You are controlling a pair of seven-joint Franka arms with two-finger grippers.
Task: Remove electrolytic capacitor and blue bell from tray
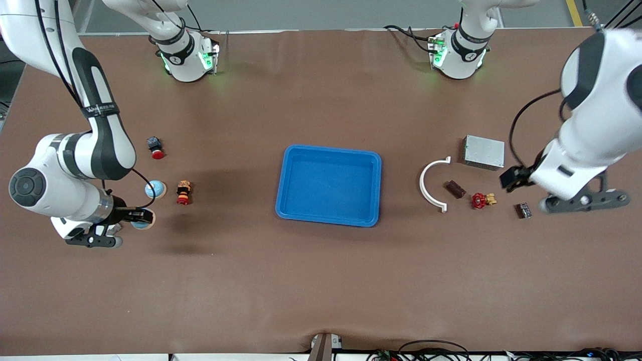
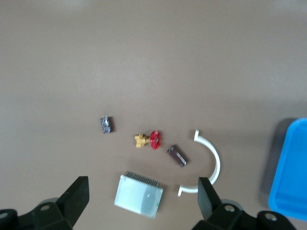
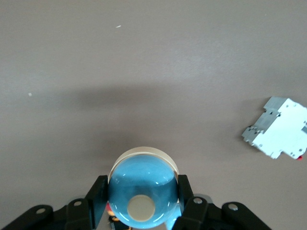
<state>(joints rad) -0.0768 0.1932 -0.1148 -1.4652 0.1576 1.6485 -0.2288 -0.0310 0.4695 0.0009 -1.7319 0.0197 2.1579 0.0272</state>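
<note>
Two pincers: right pincer point(image 3: 143, 203) clamped on blue bell point(image 3: 142, 196); left pincer point(image 2: 144, 203) apart above capacitor point(image 2: 106, 124).

Blue dome bell point(image 3: 142, 191) w/ cream base, held in right gripper point(image 3: 142, 203); small dark capacitor point(image 1: 523, 210) on table nr left arm's end

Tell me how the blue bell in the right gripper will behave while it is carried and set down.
The blue bell is a smooth glossy dome, so it may slip in the right gripper, whose fingers hold only its curved sides. It looks rigid. Its flat round base should let it rest steadily on the table, not roll.
</note>
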